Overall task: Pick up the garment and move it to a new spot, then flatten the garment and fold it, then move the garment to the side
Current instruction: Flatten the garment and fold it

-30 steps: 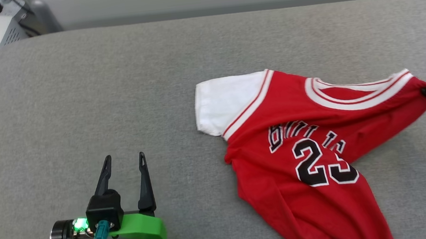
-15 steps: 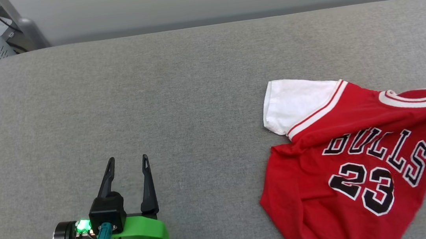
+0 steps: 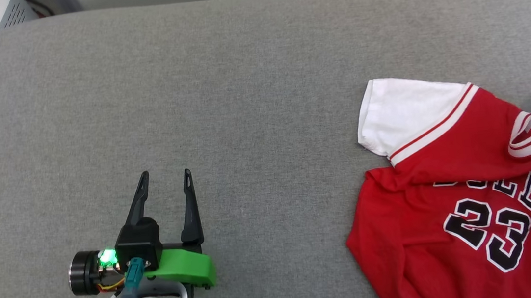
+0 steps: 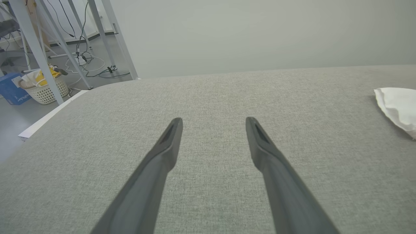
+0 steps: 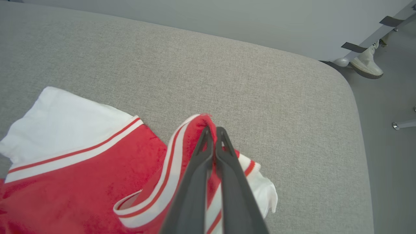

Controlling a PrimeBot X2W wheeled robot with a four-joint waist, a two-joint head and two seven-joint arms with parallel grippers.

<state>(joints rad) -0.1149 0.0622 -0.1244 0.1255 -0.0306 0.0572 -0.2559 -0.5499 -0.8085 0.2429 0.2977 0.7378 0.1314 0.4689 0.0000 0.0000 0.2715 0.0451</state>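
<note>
Shirt (image 3: 416, 217) lies on the gray table (image 3: 238, 73), over on my right side. My right gripper (image 5: 212, 129) is pinched tight on it. The two dark fingers (image 5: 191, 188) press together on the red cloth right by the striped trim (image 5: 169, 169). That bit is held up off the table. The rest of the shirt rests on the table, below and to the left of my grip in the right wrist view. A small white bit (image 5: 265, 191) hangs out on the other side of those fingers.

One white sleeve (image 3: 404, 109) lies flat and points toward my left side. The front of the shirt faces up. I can read the number 23 (image 3: 489, 231) in black with white edges. The letters above it are partly hidden under a fold of red cloth. The shirt runs off the right and bottom edges of the head view.

My left gripper (image 3: 165, 174) is open. Its fingers stand apart with just gray table between them. They do not touch the table. This gripper is well apart from the shirt, with a wide stretch of bare table between the two. In the left wrist view the white sleeve pokes in at the far right edge.
</note>
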